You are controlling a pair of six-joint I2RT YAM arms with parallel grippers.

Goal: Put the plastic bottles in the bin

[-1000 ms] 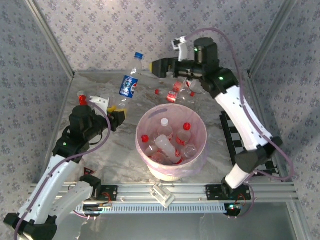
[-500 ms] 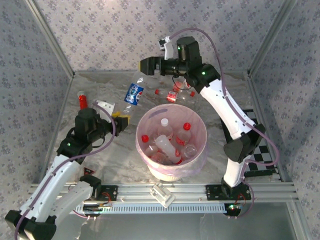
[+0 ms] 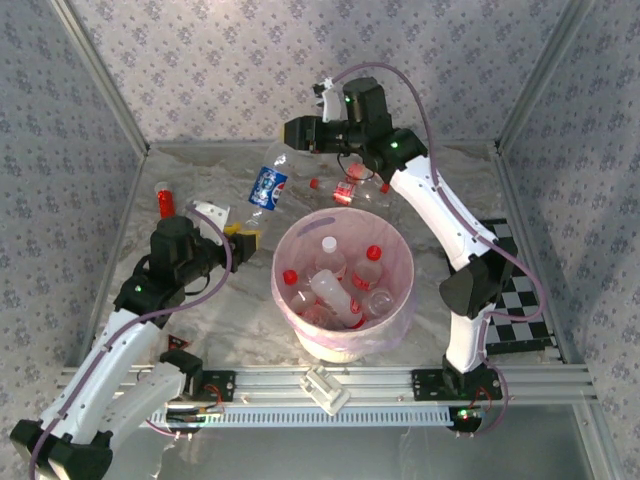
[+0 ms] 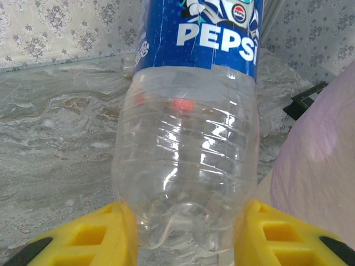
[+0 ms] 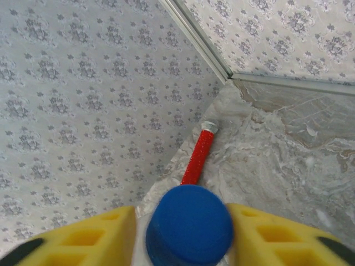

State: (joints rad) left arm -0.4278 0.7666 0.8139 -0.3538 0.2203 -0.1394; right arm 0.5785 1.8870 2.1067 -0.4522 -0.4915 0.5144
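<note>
The right gripper [image 3: 291,133] has swung left across the back of the marbled grey table [image 3: 200,290] in the last second, and its yellow fingers [image 5: 83,235] have come in from wide apart to clamp the blue screw cap [image 5: 189,224] of the clear plastic Pepsi bottle with a blue label [image 3: 265,187]. The left gripper [image 3: 245,234] has not let go: its own yellow fingers [image 4: 83,235] press on either side of the bottle's ribbed base. The bottle now spans between the two arms, slanting from the left gripper up and back to the right one, just behind and to the left of the round cream-white bin lined with a pink plastic bag [image 3: 350,345].

This looks like a handover, with both ends held at once. For the bottle to travel, one gripper must release, most likely the left, leaving the right arm to carry it over the rim.

The bin already holds several clear bottles with red and white caps [image 3: 340,285]. More crushed red-capped bottles [image 3: 350,185] lie just behind it, and a red-labelled bottle [image 3: 163,200] lies near the left wall, so plenty of the task remains
</note>
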